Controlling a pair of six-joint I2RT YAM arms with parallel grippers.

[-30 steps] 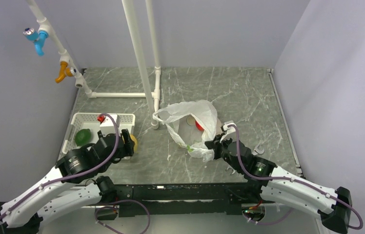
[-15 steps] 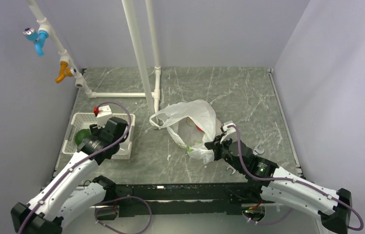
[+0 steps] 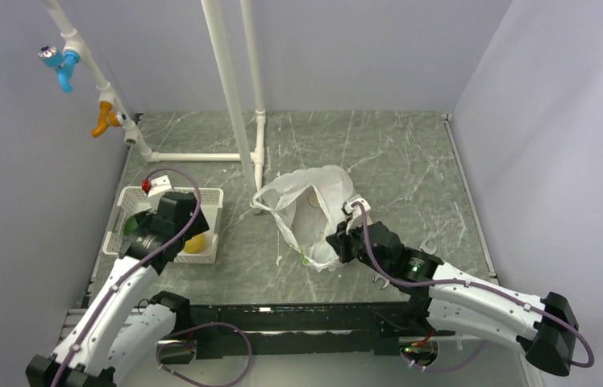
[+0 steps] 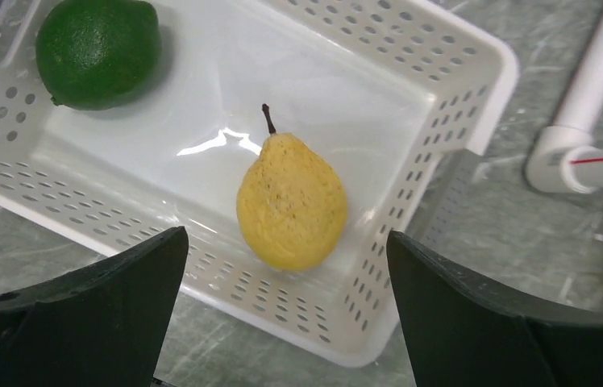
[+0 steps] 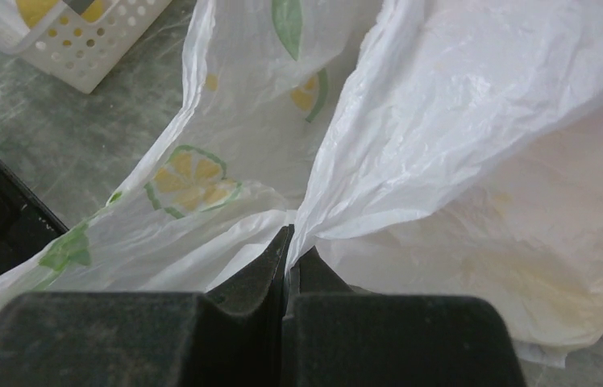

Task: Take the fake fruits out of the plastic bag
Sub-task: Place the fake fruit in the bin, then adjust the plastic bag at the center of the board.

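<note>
Presently my left fingers (image 4: 105,306) stand apart above the pear (image 4: 291,203) lying in the tray (image 4: 459,105); my right fingers (image 5: 242,322) clamp the plastic bag (image 5: 459,121), apparently anchoring it.

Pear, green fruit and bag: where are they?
yellow pear (image 4: 291,205), left wrist view, middle of its body.
green fruit (image 4: 97,52), left wrist view, middle of its skin.
plastic bag (image 5: 476,121), right wrist view, crinkly white side.

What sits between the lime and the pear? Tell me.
Only bare tray floor lies between the lime and the pear; they do not touch. The left wrist view shows it.
</note>
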